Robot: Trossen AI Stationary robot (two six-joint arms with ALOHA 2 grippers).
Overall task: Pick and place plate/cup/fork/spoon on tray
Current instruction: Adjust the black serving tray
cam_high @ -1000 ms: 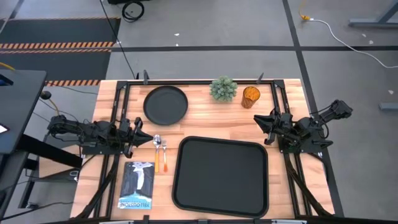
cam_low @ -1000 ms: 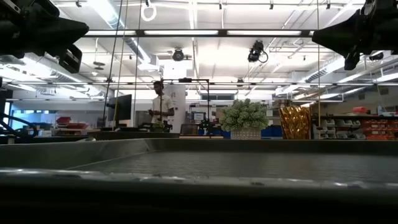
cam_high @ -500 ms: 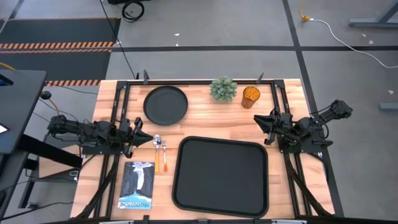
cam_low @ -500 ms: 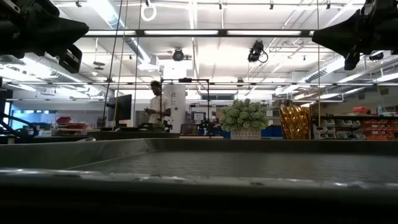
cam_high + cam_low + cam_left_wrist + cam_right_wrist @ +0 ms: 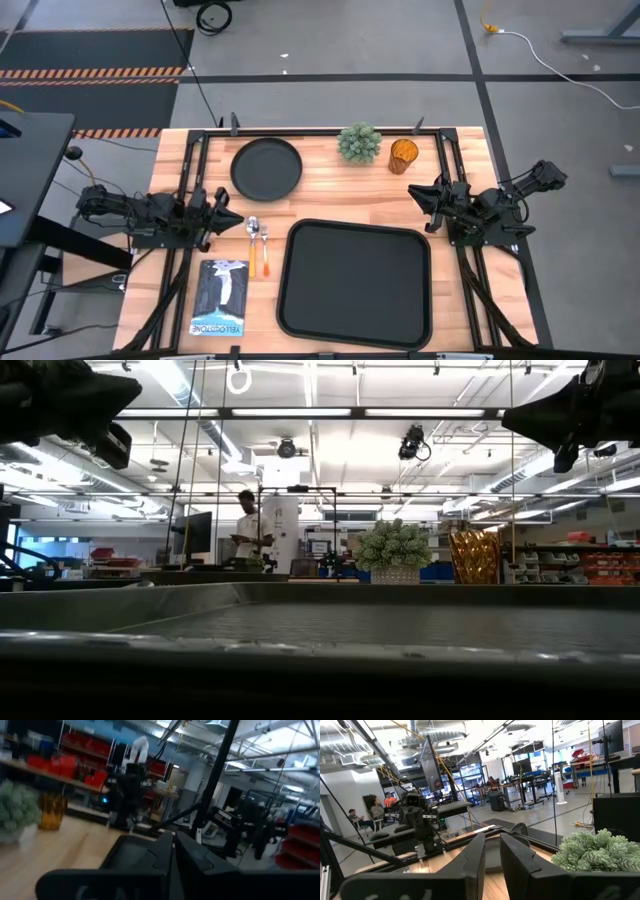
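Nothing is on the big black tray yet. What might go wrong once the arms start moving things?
The fork and spoon lie side by side, almost touching, so grabbing one may nudge the other. The cup stands close to the potted plant; a reach there might bump it. The plate lies flat, probably hard to pinch.

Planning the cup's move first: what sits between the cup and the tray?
Nothing visible does. The cup stands at the table's far edge with bare wood between it and the tray. The plant is beside it, off that path.
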